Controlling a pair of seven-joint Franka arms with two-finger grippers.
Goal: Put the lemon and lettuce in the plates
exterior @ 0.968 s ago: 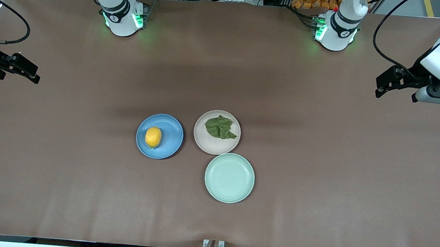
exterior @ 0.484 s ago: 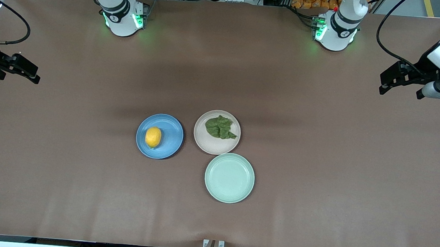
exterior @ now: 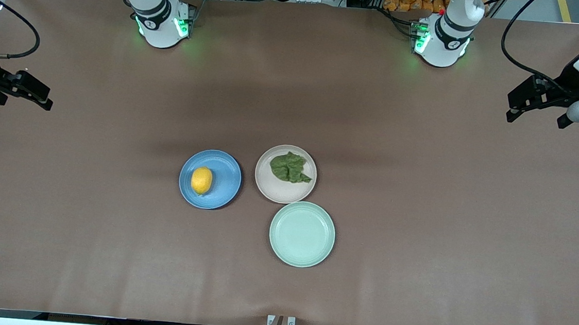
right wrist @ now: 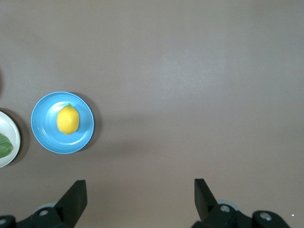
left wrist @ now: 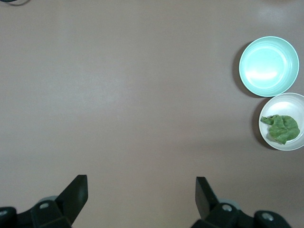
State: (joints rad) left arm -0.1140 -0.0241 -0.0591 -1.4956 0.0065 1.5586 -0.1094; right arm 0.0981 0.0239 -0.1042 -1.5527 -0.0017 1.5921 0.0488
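Nearest the front camera, a wide strip of bare bench runs the full length along the near edge. The mint green plate lies closest to that edge and carries nothing. Just beside it, slightly farther from the camera, sits the beige plate, its rim almost touching the green plate's rim. The lettuce lies in the beige plate, on the half away from the camera. The blue plate sits next to the beige plate, toward the right arm's end of the bench, with a narrow gap between the rims. The lemon rests in the blue plate, off-centre toward the right arm's end.

The three plates form one cluster at mid-bench. Open bench surrounds the cluster on every side, out to both ends and up to the arm bases.

The right end effector hangs over the bench edge at the right arm's end, fingers spread, holding nothing. The left end effector hangs over the left arm's end, fingers spread, holding nothing.

The left wrist view shows the green plate and the lettuce but not the lemon. The right wrist view shows the lemon in the blue plate and only a sliver of the beige plate.
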